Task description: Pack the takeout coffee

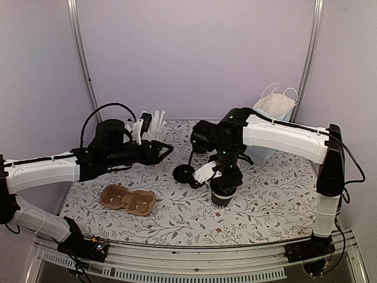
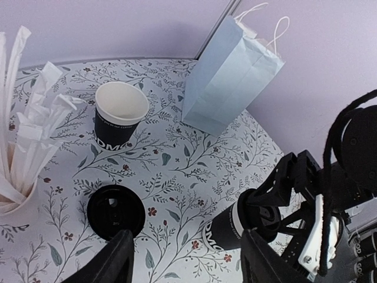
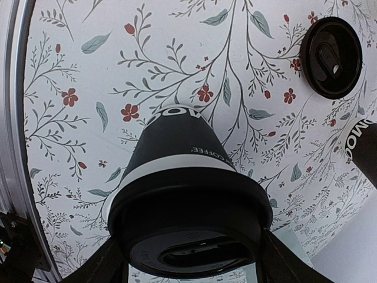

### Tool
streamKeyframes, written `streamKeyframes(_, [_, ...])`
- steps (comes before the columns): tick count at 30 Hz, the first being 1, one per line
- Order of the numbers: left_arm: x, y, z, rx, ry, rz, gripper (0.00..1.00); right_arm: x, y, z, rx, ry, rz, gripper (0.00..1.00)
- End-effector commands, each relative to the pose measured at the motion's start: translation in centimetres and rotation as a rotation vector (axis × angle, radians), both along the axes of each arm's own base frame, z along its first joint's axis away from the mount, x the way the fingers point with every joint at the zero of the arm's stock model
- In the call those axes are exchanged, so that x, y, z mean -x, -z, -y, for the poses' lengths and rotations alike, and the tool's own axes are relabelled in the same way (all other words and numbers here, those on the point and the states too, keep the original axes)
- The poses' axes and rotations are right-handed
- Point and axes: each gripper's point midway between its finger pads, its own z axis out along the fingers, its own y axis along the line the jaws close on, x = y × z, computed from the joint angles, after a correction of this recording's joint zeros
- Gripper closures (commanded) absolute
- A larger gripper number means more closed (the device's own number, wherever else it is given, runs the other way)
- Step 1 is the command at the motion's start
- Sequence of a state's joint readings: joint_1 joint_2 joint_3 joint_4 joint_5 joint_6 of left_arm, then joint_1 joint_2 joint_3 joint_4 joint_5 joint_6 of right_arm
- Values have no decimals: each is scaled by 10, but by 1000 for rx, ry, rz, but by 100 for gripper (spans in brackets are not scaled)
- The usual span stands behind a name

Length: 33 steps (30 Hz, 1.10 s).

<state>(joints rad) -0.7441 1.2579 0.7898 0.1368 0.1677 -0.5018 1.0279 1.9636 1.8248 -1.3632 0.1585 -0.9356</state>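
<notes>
Two black paper coffee cups are on view. One, the lidded cup (image 3: 177, 147), carries a black lid and sits upright between the fingers of the right pincer (image 1: 223, 187), which is closed around the lid itself. It is near the middle of the floral tabletop (image 1: 265, 203); I cannot tell whether its base touches the surface. The other, the open cup (image 2: 121, 115), stands upright and uncovered farther back, its cream inside showing, near the foot of the bag but apart from it.

One pale blue paper bag (image 2: 230, 76) with white cord handles stands upright at the far right corner. One loose black lid (image 2: 116, 211) lies flat on the tabletop between the two cups and touches neither. One white cup of paper-wrapped straws (image 2: 17, 188) stands toward the far left, just beside the left arm. One brown pulp cup carrier (image 1: 128, 199) lies flat at the near left with its wells facing up, well apart from both cups.

The left pincer (image 1: 164, 152) hangs above the tabletop with its fingers spread wide and nothing between them. It points toward the loose black lid and the lidded cup.
</notes>
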Motion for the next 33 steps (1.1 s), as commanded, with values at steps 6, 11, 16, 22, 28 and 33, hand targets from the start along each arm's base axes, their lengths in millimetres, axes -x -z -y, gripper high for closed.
streamKeyframes(6, [-1,-1,6,10,12,10,36,0,-22,1,-32,0,55,38])
streamKeyframes(11, [-2,0,7,11,16,7,36,4,-19,4,-24,-1,45,38])
streamKeyframes(16, [-2,4,7,9,18,-1,36,6,-22,4,-30,-4,50,38])
streamKeyframes(22, [-1,3,8,12,19,-2,36,9,-14,3,-21,-1,26,36])
streamKeyframes(28, [1,6,6,11,18,-8,36,10,-5,2,-3,2,9,35])
streamKeyframes(33, [2,7,3,8,12,-5,37,7,-5,-2,-4,0,11,35])
